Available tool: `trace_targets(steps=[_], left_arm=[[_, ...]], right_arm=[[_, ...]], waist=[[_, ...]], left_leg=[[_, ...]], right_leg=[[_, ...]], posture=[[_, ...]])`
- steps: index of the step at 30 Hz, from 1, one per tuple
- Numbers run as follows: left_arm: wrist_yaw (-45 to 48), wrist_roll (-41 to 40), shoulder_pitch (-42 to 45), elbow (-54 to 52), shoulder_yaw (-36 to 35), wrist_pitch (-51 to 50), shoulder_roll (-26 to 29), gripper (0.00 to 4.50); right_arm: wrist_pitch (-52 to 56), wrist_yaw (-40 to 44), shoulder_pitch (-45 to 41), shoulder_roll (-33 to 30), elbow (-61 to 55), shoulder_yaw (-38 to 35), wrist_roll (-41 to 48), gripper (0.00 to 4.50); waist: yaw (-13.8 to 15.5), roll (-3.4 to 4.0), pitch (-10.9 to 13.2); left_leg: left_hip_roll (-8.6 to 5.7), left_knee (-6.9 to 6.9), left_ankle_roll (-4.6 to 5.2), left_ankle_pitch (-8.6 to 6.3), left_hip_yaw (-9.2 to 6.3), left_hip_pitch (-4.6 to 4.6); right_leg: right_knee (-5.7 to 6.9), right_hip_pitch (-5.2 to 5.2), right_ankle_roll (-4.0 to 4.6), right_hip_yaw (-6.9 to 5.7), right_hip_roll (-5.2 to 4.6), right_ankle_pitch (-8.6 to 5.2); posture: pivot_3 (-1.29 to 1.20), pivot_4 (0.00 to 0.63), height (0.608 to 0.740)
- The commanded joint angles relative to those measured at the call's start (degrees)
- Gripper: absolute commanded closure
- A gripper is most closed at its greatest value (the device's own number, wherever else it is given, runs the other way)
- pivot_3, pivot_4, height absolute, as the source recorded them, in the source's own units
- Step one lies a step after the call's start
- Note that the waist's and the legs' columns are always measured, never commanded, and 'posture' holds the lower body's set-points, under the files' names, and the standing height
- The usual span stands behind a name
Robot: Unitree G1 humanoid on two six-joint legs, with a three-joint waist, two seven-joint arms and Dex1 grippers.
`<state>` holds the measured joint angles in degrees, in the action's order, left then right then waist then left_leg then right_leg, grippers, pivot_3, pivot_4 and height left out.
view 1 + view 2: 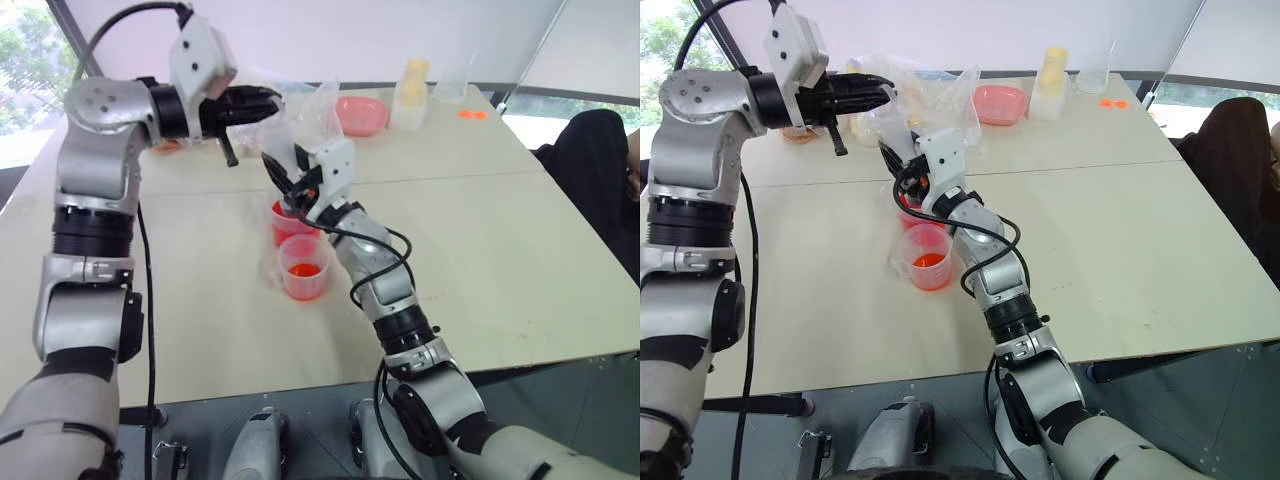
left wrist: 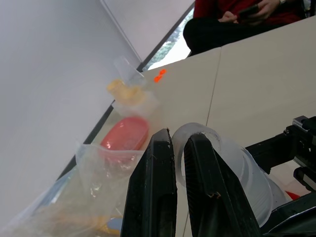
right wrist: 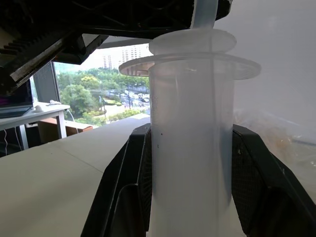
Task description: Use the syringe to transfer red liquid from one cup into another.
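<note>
The syringe [image 3: 190, 148] stands upright, its clear barrel clamped between the fingers of my right gripper [image 1: 290, 180], which is shut on it. It hangs over the taller cup [image 1: 284, 222], which holds deep red liquid [image 1: 290, 232]. My left gripper [image 1: 268, 103] reaches in level from the left above it and is shut on the plunger's whitish ring [image 2: 197, 136]. The barrel looks clear, and its nozzle is hidden behind my right gripper. A smaller cup [image 1: 304, 268] with a shallow orange-red layer stands just in front of the taller one.
A crumpled clear plastic bag [image 1: 315, 108], a pink bowl [image 1: 361, 115], a yellowish bottle [image 1: 411, 92] and an empty clear cup [image 1: 452, 88] sit along the table's far side. Small orange bits [image 1: 472, 114] lie nearby. A seated person [image 1: 600, 170] is at the right edge.
</note>
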<state>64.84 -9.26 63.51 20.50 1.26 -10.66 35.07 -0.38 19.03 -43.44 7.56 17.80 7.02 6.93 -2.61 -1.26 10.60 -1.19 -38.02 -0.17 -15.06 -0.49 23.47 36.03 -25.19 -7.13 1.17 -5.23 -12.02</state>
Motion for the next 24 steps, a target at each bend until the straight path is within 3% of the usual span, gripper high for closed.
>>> trace_targets(steps=[1, 10, 24], left_arm=[[2.15, -1.02, -0.33, -3.02, 2.26, 2.19, -1.85, 4.47], [-7.41, 3.61, 6.8, 7.88, -0.78, 11.74, -4.65, 4.47], [-12.9, 5.86, 12.55, 17.06, -2.24, 19.42, -4.9, 4.47]], right_arm=[[-1.93, -0.21, -1.82, 1.14, 0.21, 0.02, 0.12, 2.95], [-2.94, 0.38, -0.87, 1.55, 2.18, 0.33, -0.17, 2.95], [-2.83, 0.54, -0.39, 1.89, 2.72, 0.44, -0.24, 2.95]], waist=[[0.0, 0.0, 0.0], [0.08, -0.01, 0.0], [0.08, -0.01, 0.0]], left_leg=[[0.0, 0.0, -0.01, 0.0, 0.0, 0.0], [-0.01, -0.06, -0.02, 0.01, 0.0, 0.0], [0.0, -0.05, -0.02, 0.01, 0.01, 0.0]], right_leg=[[0.0, 0.0, 0.0, 0.0, 0.0, 0.0], [0.0, 0.03, 0.0, -0.01, 0.01, 0.0], [0.0, 0.04, 0.0, -0.01, 0.02, 0.0]], posture=[[0.0, 0.15, 0.74], [0.0, 0.15, 0.74], [0.0, 0.15, 0.74]])
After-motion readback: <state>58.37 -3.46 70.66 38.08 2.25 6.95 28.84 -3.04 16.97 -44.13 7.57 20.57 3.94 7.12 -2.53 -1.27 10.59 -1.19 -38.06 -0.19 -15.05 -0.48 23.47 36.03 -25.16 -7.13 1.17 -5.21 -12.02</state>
